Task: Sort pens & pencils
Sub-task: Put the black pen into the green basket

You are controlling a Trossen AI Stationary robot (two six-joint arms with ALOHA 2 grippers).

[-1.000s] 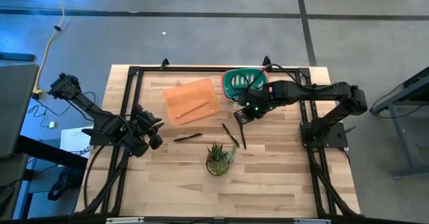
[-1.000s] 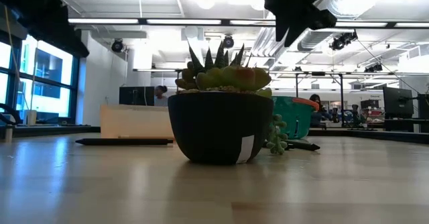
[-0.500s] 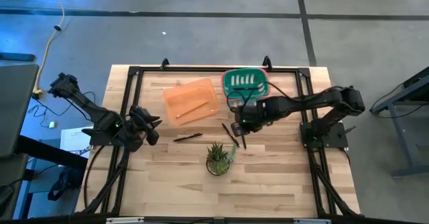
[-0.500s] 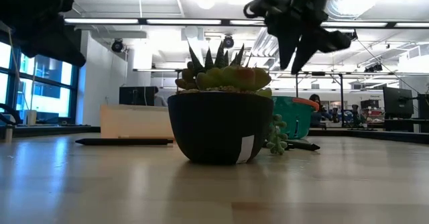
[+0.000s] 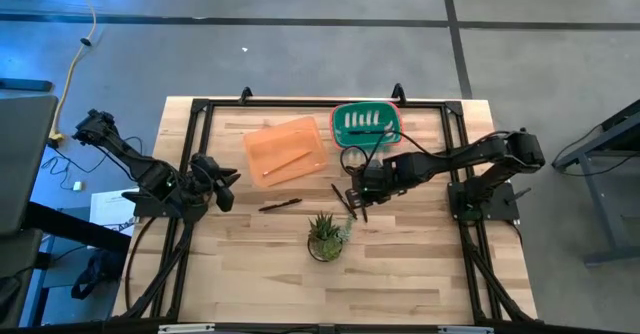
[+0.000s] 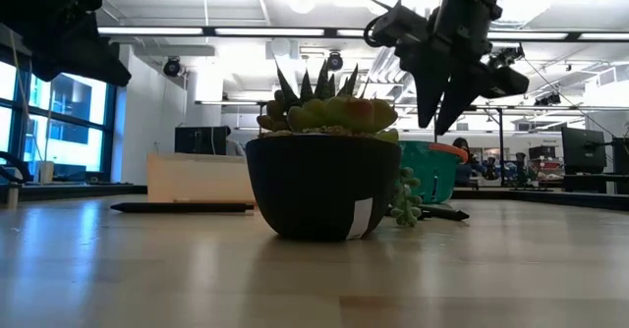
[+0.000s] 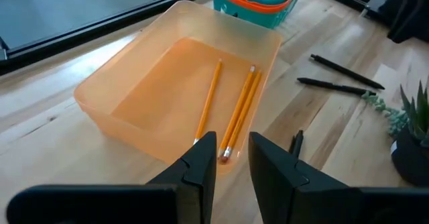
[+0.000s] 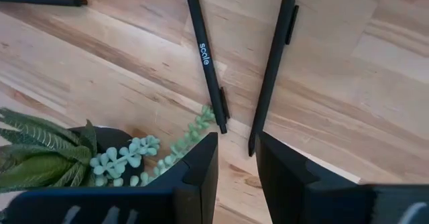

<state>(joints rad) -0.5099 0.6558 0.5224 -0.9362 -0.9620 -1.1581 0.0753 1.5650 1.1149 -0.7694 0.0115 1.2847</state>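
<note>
Three dark pens lie flat on the wooden table: one [image 5: 280, 205] left of centre and two [image 5: 343, 199] [image 5: 360, 206] side by side near the plant. In the right wrist view these two pens [image 8: 204, 56] [image 8: 271, 70] lie just ahead of the fingers. Three orange pencils [image 7: 231, 110] lie in the orange tray [image 5: 287, 149]. My right gripper [image 5: 355, 189] hovers over the two pens, fingers pointing down, open by a narrow gap [image 8: 238, 140], empty. My left gripper [image 5: 213, 181] waits at the table's left, open by a narrow gap [image 7: 232, 140], empty.
A potted succulent [image 5: 325, 236] stands just on the near side of the two pens, its trailing sprig [image 8: 194, 133] touching one pen's tip. A green basket [image 5: 366, 122] stands at the far edge, right of the tray. Bare wood lies toward the near edge.
My right gripper has come away from above the green basket, toward the table's near edge, and has gone down over the two pens by the plant. My left gripper has drifted slightly toward the far edge.
</note>
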